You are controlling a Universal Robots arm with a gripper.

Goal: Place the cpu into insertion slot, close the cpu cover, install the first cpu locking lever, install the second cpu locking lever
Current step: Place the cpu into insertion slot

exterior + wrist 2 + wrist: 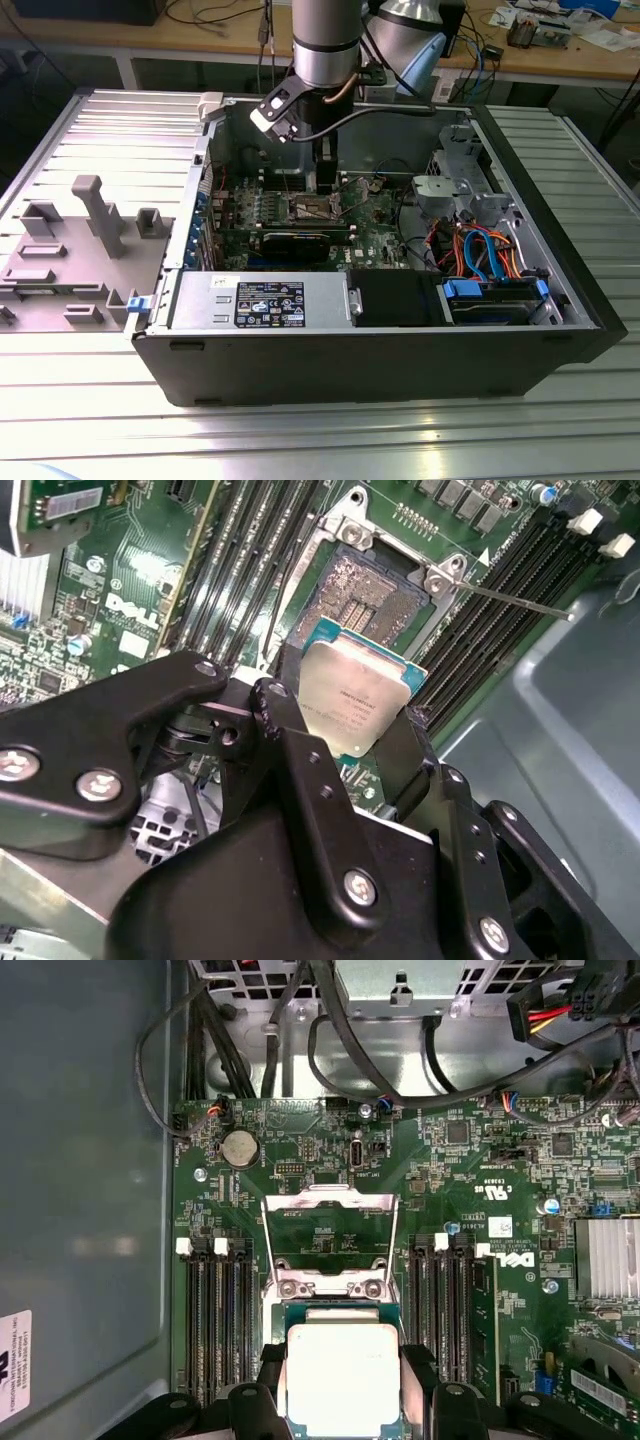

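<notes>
My gripper (350, 720) is shut on the cpu (355, 695), a flat square chip with a silver-grey top, held by two opposite edges between the black fingers (405, 750). It hangs just above the insertion slot (375, 595), whose dark centre and silver rim lie open on the green motherboard (130, 600). In the first wrist view the cpu (342, 1375) sits between the fingers (272, 1365), and the cpu cover (328, 1230) stands raised on its hinge beyond it. A thin metal locking lever (520, 600) sticks out beside the socket. In the exterior view the gripper (327, 182) reaches down inside the computer case.
Rows of black memory slots (215, 1320) flank the socket on both sides. Black cables (330, 1050) hang along the board's edge. A silver heatsink (605, 1255) sits off to one side. The case wall (85, 1210) stands close by. Drive bays and coloured cables (490, 260) are at the exterior view's right.
</notes>
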